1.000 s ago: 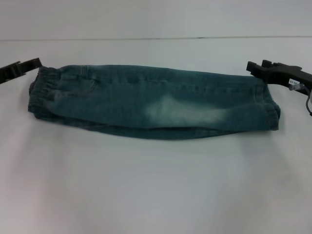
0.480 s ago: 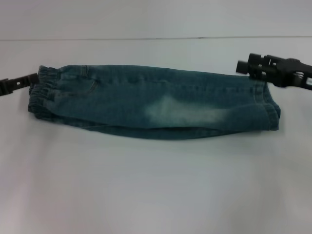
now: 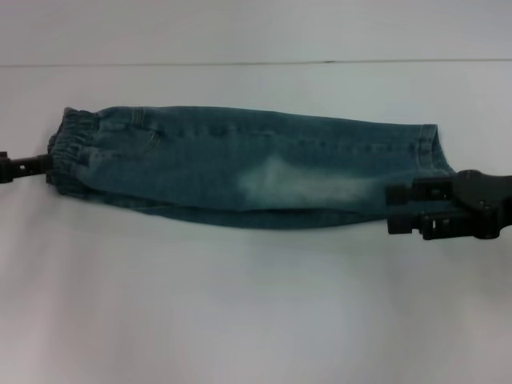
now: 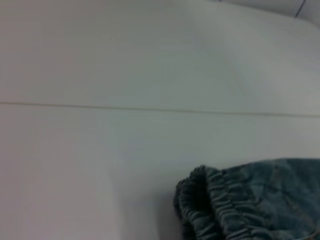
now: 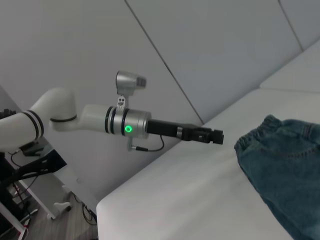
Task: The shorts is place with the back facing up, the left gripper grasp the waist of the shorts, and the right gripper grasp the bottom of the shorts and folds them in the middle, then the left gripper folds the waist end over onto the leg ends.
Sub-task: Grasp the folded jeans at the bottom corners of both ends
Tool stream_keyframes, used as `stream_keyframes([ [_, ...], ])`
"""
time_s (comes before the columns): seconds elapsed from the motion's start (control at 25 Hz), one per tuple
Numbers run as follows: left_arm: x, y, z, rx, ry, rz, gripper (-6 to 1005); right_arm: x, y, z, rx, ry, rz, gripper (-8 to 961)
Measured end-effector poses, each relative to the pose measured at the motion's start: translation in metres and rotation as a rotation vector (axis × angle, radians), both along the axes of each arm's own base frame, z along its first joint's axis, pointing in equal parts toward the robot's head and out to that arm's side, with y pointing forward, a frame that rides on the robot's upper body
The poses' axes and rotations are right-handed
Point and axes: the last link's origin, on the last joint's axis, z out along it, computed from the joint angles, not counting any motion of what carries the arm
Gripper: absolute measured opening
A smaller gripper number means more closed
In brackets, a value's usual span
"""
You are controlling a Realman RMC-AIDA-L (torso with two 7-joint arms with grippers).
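The shorts (image 3: 240, 168) lie folded lengthwise into a long band across the table, with a pale bleached patch near the middle. The ruffled waist (image 3: 68, 152) is at the left end and the leg ends (image 3: 428, 152) at the right. My left gripper (image 3: 46, 163) sits low at the left edge, its tip right beside the waist. In the right wrist view the left gripper (image 5: 217, 136) hangs just short of the waist (image 5: 252, 140). My right gripper (image 3: 392, 209) is open at the near corner of the leg ends, over the hem. The left wrist view shows the waist (image 4: 210, 205) close up.
The white table (image 3: 240, 304) extends in front of the shorts. A thin seam (image 3: 256, 62) runs along the back, behind the shorts. The left arm's silver cuff with its green light (image 5: 128, 129) shows off the table's side.
The right gripper has swung from the far corner of the leg ends down to their near corner. The left gripper has slid from the waist's far corner toward its middle. The shorts stayed put.
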Motion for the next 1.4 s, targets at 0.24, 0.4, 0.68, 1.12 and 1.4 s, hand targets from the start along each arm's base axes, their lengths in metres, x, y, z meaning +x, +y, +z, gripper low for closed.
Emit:
stream_keyframes([
  [0.24,0.003,0.013,-0.017,-0.028,0.088,-0.006,941,-0.002,-0.001,-0.012,-0.035,-0.024,0.008,766],
  [0.4,0.006,0.020,-0.026,-0.057,0.112,-0.009,939,0.000,0.001,-0.019,-0.044,-0.069,0.000,758],
  [0.68,0.010,0.029,-0.033,-0.051,0.137,-0.013,935,0.001,0.003,-0.027,-0.036,-0.086,-0.012,745],
  [1.12,0.014,0.037,-0.051,-0.073,0.172,-0.019,899,-0.001,0.003,-0.034,-0.035,-0.093,-0.011,724],
  [1.4,0.016,0.033,-0.048,-0.091,0.182,-0.034,843,0.001,0.003,-0.035,-0.029,-0.096,-0.020,711],
])
